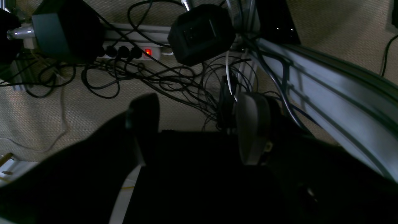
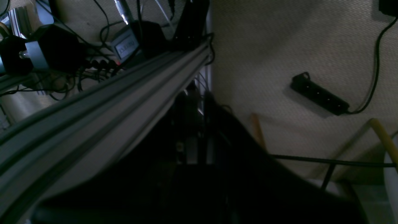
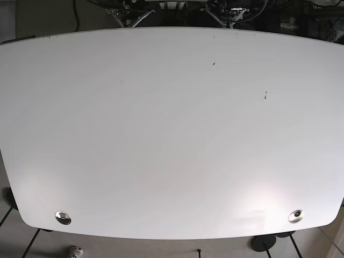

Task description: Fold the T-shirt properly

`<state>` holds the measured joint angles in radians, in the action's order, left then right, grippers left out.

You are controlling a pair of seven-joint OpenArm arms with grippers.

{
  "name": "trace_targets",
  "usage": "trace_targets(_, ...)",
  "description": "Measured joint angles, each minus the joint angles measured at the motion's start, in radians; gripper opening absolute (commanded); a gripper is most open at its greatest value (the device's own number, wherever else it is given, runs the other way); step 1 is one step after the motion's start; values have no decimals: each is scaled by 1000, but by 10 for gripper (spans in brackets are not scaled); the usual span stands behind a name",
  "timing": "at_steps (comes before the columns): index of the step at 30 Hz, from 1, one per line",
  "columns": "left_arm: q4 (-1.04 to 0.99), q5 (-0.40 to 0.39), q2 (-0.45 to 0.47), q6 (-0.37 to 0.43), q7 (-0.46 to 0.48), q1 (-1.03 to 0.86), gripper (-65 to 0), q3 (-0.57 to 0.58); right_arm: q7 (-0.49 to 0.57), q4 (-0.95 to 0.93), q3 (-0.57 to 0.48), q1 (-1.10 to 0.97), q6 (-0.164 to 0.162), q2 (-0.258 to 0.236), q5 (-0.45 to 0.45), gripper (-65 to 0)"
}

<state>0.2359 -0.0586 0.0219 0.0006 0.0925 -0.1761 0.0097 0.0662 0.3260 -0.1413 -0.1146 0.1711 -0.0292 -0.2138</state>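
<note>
The T-shirt is out of view in all three views. The white table top (image 3: pixel 172 134) in the base view carries no cloth, and both arms show at the top edge of that view. In the left wrist view my left gripper (image 1: pixel 199 124) hangs over the carpeted floor. Its dark finger (image 1: pixel 144 115) and grey-padded finger (image 1: pixel 252 127) stand well apart, with only cables showing between them. In the right wrist view the bottom of the frame is a dark mass beside an aluminium rail (image 2: pixel 108 105). My right gripper's fingers cannot be made out there.
Tangled black cables (image 1: pixel 161 81) and a white power strip with a red light (image 1: pixel 146 52) lie on the floor. An aluminium frame rail (image 1: pixel 326 93) runs along the right. A black power strip (image 2: pixel 320 98) lies on the carpet. Two metal grommets (image 3: pixel 63 217) (image 3: pixel 295 216) sit near the table's front edge.
</note>
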Motion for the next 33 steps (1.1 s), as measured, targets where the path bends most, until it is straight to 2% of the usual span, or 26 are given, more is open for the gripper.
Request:
trace_targets(7,7,6,47,-8,12,21,-289,-2,7,-8,5,-39,-15,-49,0,-625)
trace_targets(30,-43,6,37,-8,6,1,-286,-7,10,-7,5,-41,-13,-46,0,-625)
trace_targets(33,-43,6,39,-8,11,-11,-286,-7,71,-7,5,-64,-13,-46,0,-625)
